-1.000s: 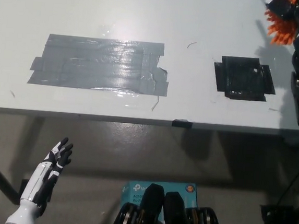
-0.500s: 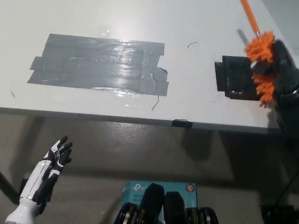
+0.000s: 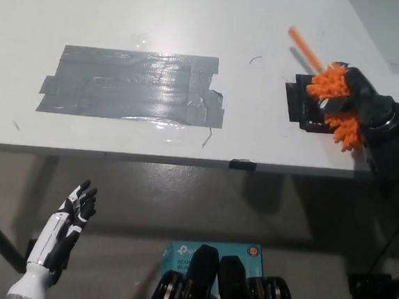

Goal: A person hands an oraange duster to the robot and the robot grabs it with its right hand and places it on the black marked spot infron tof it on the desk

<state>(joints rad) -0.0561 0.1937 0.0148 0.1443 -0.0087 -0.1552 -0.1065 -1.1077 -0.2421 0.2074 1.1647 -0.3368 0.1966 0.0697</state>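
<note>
- Left hand [image 3: 72, 212] is hanging low at the lower left, below the desk edge, fingers apart and holding nothing; it is resting just where it was a second ago.
- Desk [image 3: 198, 9] is lying beyond it, with a wide grey tape patch [image 3: 135, 86] at centre-left, untouched.
- Right hand [image 3: 354, 100] is now sitting over the desk's right side, fingers wrapped around the duster [image 3: 333, 98]. A second ago it was up at the far right corner; half a second ago it was dropping toward the mark.
- The orange fluff is bulging out on both sides of the fingers [image 3: 345, 101], nearer and farther; the handle is pointing away up-left, beyond the hand.
- The duster is covering the right part of the black mark [image 3: 300, 106]; whether it is touching the desk cannot be told.
- Judgement: carrying appears nearly finished; lowering and releasing are probably what remains.
</note>
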